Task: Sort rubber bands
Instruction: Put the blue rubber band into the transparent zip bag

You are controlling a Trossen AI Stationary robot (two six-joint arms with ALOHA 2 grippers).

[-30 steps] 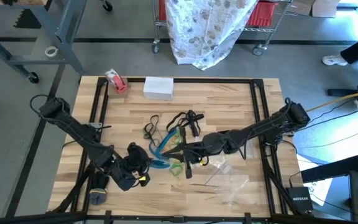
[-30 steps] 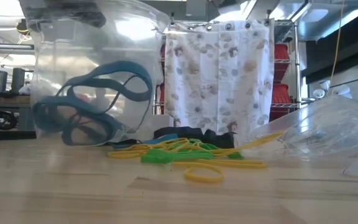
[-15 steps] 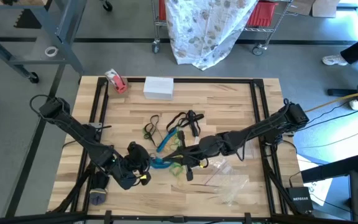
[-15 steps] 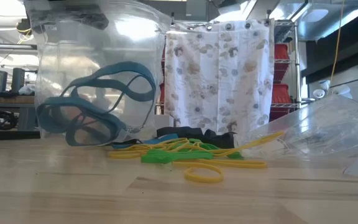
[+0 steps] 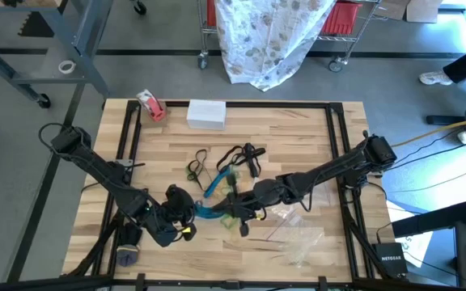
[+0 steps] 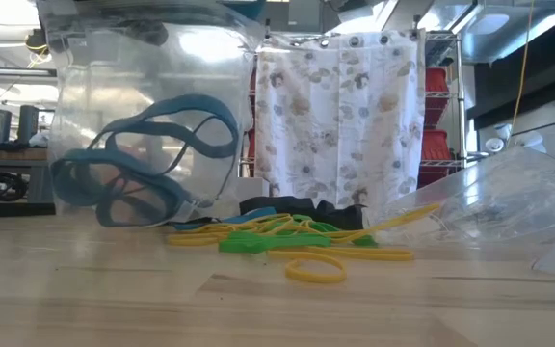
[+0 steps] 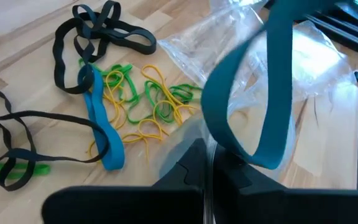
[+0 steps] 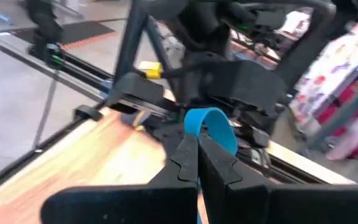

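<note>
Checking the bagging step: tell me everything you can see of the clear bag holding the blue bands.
The clear plastic bag is thin, glossy and wrinkled, standing upright near the table's front left. The left gripper, jaws shut, pinches its edge. Several wide blue bands loop inside it. Its bottom rests on the wooden table.

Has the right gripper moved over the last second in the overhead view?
Yes. The right gripper has moved down slightly, its fingers shut on a blue rubber band.
</note>
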